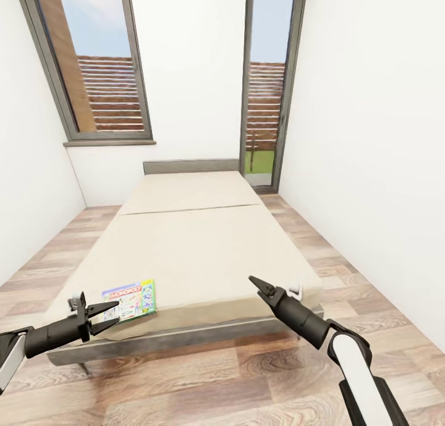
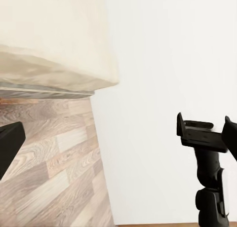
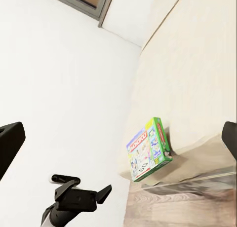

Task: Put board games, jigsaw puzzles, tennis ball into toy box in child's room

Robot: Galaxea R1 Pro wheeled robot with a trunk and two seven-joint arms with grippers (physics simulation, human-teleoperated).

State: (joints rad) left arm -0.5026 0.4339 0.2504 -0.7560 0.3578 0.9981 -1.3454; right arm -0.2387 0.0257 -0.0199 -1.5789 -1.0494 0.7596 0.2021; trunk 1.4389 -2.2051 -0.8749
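Observation:
A green-and-white Monopoly board game (image 1: pixel 130 299) lies flat on the beige bed (image 1: pixel 198 241), at its near left corner. The same box (image 3: pixel 148 150) overhangs the mattress edge a little in the right wrist view. My left gripper (image 1: pixel 110 312) hovers open just in front of the box, level with the bed's edge. My right gripper (image 1: pixel 262 285) is open over the bed's near right corner, with nothing between its fingers. The other board games, the puzzles, the ball, the toy box and the table are out of view.
The bed fills the middle of a narrow white-walled room. A strip of wood-plank floor (image 1: pixel 346 271) runs along each side. A window (image 1: pixel 99 68) sits at the back left and a glass door (image 1: pixel 269 86) at the back right. A grey headboard (image 1: pixel 190 166) stands against the far wall.

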